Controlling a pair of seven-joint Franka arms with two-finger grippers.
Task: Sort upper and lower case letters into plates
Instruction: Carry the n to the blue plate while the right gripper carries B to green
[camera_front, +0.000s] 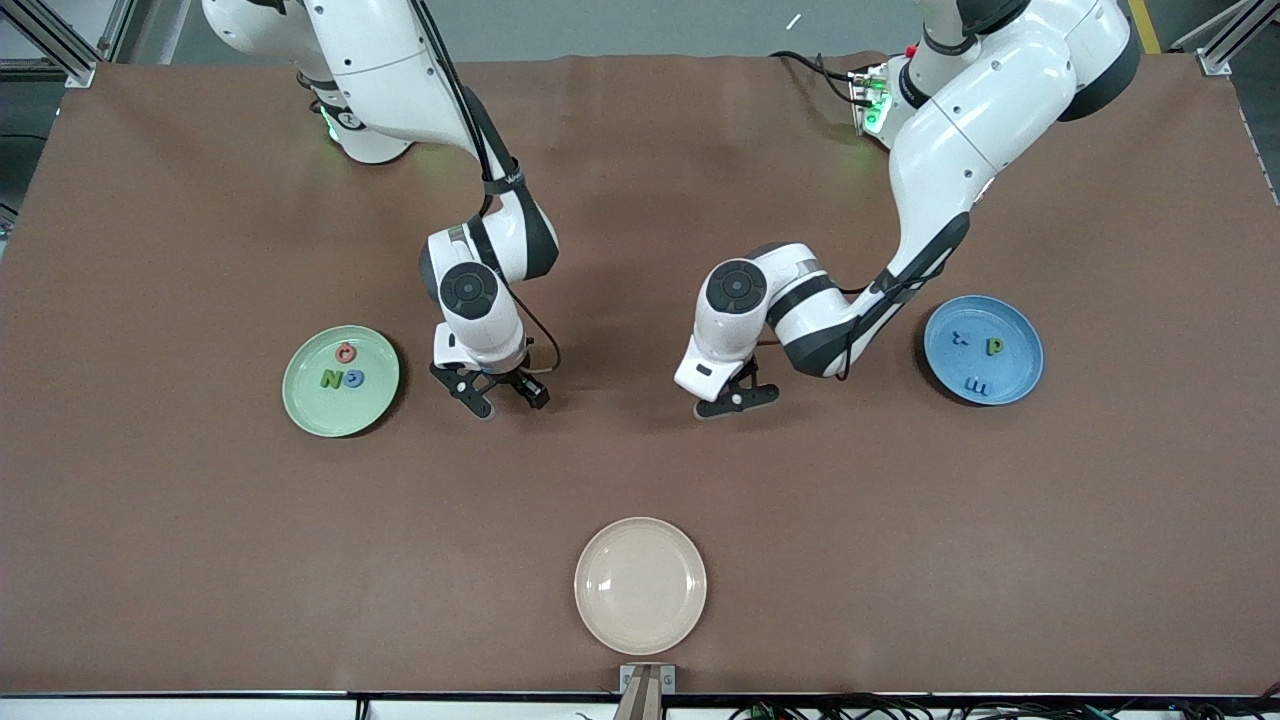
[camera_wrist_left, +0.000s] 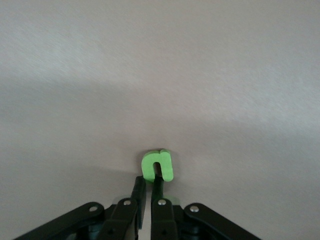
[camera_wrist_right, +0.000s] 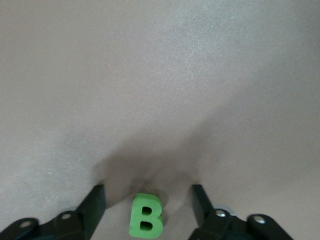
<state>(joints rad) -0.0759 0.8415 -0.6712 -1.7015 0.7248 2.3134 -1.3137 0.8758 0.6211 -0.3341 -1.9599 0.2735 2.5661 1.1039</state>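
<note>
left gripper (camera_wrist_left: 149, 187) pinched tight on the green u (camera_wrist_left: 157, 165) (down at the table), right gripper (camera_wrist_right: 148, 202) fingers spread wide around the green B (camera_wrist_right: 145, 216), not gripping

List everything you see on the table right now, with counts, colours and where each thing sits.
mint green plate: one, toward the right arm's end; holds pink-red round letter, green N, blue G.
blue plate: one, toward the left arm's end; holds blue x, green p, blue m.
beige plate: one, nearest the camera.
green u: one, pinched.
green B: one, on the table.
left gripper: shut on the u.
right gripper: open around the B.
</note>
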